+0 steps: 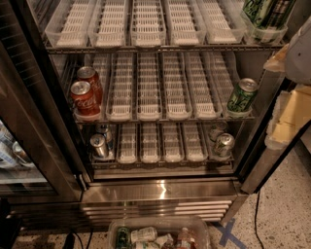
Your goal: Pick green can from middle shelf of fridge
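The green can [242, 96] stands upright at the front of the rightmost white lane on the middle shelf [160, 117] of the fridge [160, 192]. Its silver top and pull tab show. My gripper [296, 51] is a pale shape at the right edge of the view, up and to the right of the can and outside the fridge opening. It is apart from the can. Two red cola cans [83, 95] stand in the leftmost lane of the same shelf.
Silver cans stand at the left [99, 145] and right [223, 144] ends of the bottom rack. Another green can [265, 13] sits top right. The fridge door [29, 126] hangs open at right. A clear bin [160, 233] with bottles lies on the floor in front.
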`<state>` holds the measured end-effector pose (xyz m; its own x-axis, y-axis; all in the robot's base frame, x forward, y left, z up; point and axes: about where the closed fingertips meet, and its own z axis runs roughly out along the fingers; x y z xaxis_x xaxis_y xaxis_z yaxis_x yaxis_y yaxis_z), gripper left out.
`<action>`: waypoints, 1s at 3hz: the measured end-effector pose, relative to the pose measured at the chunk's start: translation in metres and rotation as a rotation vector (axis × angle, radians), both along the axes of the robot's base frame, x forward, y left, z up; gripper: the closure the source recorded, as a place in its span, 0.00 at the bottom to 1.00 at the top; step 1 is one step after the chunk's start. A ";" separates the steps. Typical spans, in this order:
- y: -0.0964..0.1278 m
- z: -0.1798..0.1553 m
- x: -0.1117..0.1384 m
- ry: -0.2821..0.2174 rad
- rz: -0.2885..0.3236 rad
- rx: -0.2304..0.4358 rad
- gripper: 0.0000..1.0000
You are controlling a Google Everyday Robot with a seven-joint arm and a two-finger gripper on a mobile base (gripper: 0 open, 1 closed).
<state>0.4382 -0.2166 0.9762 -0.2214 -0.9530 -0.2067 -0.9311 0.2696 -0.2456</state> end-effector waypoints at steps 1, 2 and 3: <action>0.000 0.000 0.000 0.000 0.000 0.000 0.00; -0.001 -0.007 0.004 -0.026 -0.010 0.030 0.00; -0.009 -0.030 0.009 -0.073 -0.010 0.099 0.00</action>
